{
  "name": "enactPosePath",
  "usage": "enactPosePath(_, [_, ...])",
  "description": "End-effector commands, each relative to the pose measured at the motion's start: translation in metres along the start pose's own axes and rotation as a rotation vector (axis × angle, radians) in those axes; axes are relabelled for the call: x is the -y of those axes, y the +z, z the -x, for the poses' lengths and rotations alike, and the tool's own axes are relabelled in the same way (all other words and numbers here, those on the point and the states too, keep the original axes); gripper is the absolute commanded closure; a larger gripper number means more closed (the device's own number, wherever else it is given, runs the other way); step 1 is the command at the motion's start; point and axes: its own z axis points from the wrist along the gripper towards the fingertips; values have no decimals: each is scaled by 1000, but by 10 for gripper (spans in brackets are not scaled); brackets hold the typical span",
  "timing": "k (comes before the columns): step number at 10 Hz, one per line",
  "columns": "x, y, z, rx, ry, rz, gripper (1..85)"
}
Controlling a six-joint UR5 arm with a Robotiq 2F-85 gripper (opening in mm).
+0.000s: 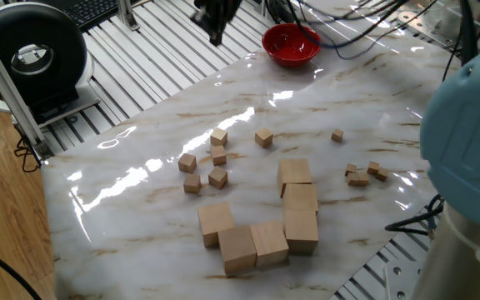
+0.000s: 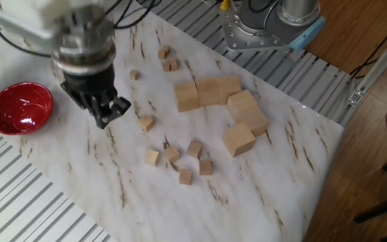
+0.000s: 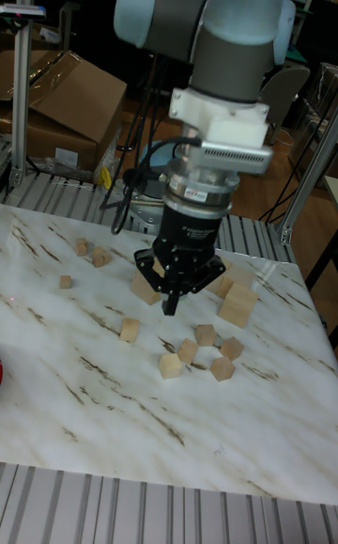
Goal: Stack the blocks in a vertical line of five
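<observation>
Several small light-wood blocks lie loose on the marble top, none stacked. One block (image 2: 146, 123) (image 1: 263, 137) (image 3: 130, 329) sits apart. The others form a loose cluster (image 2: 185, 161) (image 1: 211, 162) (image 3: 202, 351). My gripper (image 2: 103, 119) (image 3: 170, 307) hangs above the marble between the red bowl and the lone block, a short way from that block. Its fingers are pressed together with nothing held. In one fixed view only part of the gripper (image 1: 216, 33) shows at the top edge.
Large wooden cubes (image 2: 210, 91) (image 1: 300, 200) (image 3: 237, 304) are grouped near the cluster. Tiny cubes (image 2: 167, 59) (image 1: 361, 174) (image 3: 91, 253) lie farther off. A red bowl (image 2: 19, 107) (image 1: 291, 43) stands at one corner. Ribbed metal surrounds the marble slab (image 2: 86, 181).
</observation>
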Motion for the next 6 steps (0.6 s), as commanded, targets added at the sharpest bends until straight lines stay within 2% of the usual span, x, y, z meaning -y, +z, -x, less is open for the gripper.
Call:
enactPosePath(1, [-1,42,-58,8,-5,3,847])
enactPosePath(2, [-3,49,-78,26,-16,-7,847])
enactPosePath(3, [-4,56,-90,47,-20,-5,847])
enactPosePath(5, [-8,65,-83,70,-19,2,847])
enactPosePath(6, [-5,68,-83,68,-23,-6,847])
